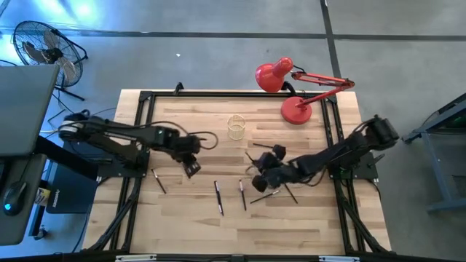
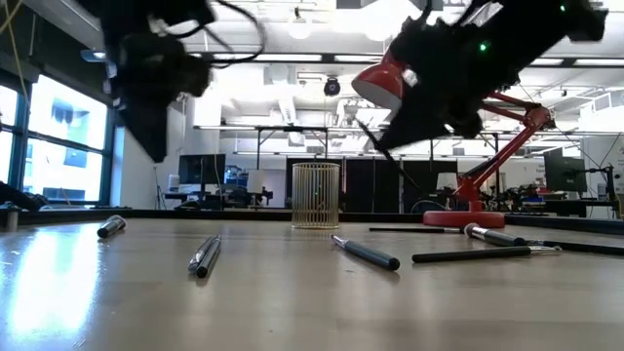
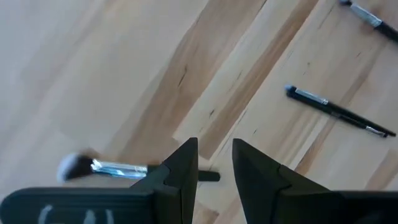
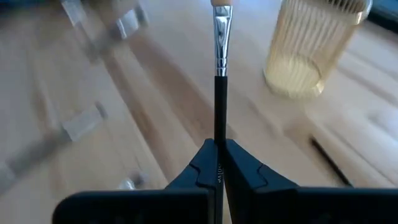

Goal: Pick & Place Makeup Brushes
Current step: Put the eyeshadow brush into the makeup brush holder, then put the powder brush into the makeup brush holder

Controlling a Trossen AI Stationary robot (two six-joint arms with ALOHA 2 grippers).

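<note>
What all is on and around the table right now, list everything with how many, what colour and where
makeup brushes: at least six on the table, dark handles, some silver ferrules, scattered across its near half; exact count unclear by the right arm
held brush: one, black handle, silver ferrule, clamped in the right gripper
ribbed cup: one, clear yellowish, upright, centre-back of table
desk lamp: one, red, back right of table
table: one, light wood, black frame
fan: one, black, on the floor beyond the back-left corner
left gripper: dark, open, above the table's left half, holding nothing
right gripper: dark, shut on the held brush, right of centre
</note>
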